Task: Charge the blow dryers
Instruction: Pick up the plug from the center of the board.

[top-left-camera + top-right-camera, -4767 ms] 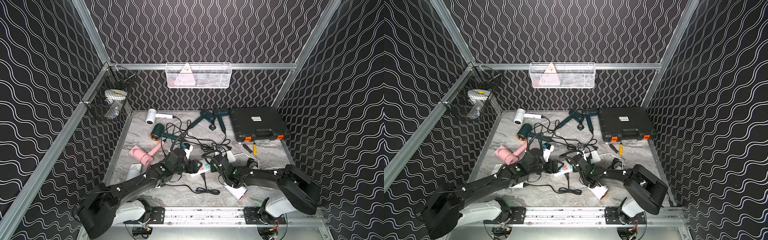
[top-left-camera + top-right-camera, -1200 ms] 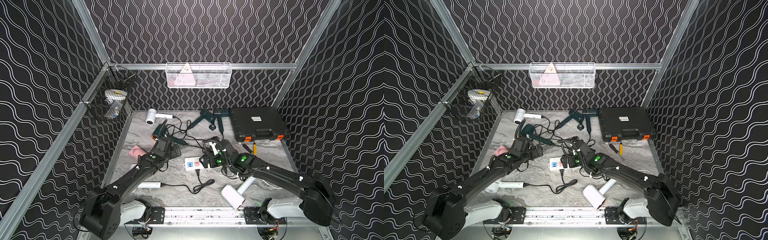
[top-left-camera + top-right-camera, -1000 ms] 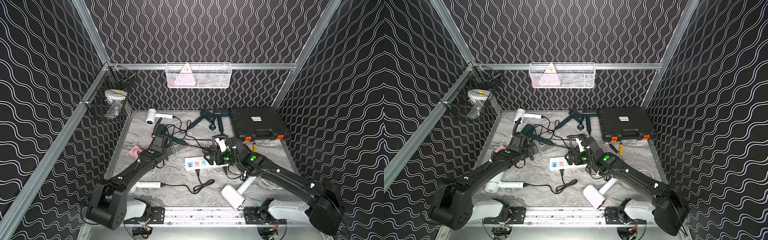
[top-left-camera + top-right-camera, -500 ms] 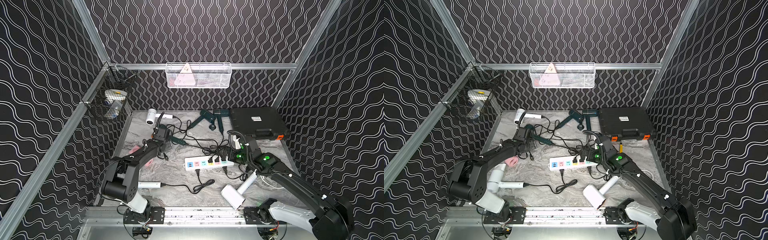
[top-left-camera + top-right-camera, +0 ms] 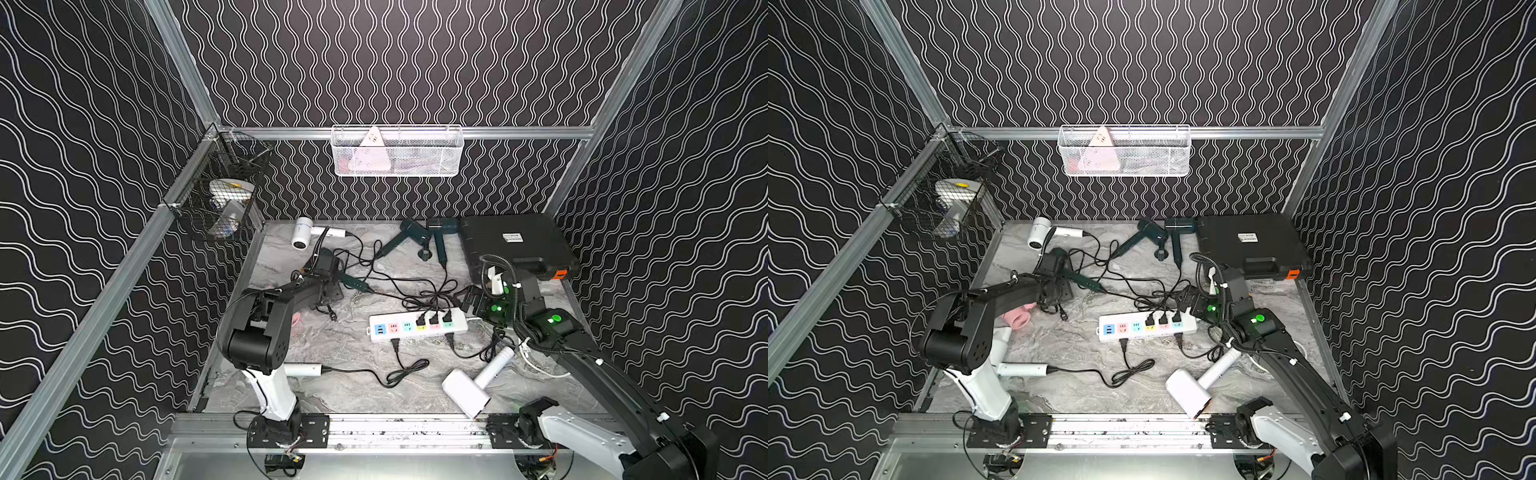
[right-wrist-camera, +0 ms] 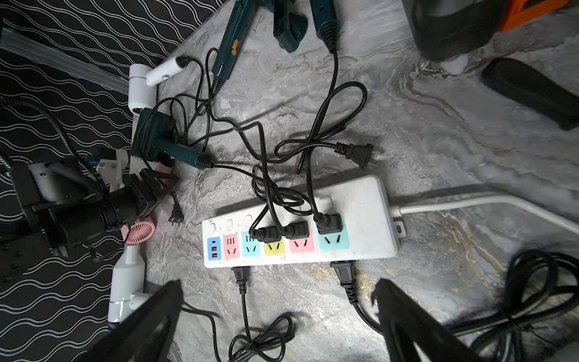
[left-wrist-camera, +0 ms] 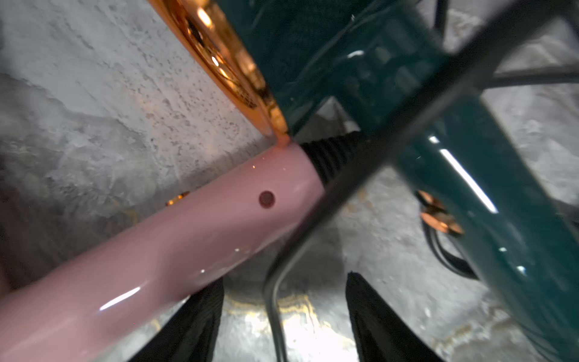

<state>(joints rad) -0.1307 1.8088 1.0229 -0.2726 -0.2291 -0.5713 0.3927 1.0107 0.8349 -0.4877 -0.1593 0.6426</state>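
Only my wrist camera shows my left claw (image 7: pixel 283 279) spread astride a black cord (image 7: pixel 410 122); my left arm (image 5: pixel 291 291) is folded low at the table's (image 5: pixel 353 361) ten o'clock.

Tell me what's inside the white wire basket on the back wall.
A pink-and-white triangular object leans inside the white wire basket; the mesh hides whatever else lies lower down.

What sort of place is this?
Likely a staged robot test booth, not a home: black wave-patterned walls on aluminium framing, a marble-look tabletop, a left arm and right arm bolted to a front rail.
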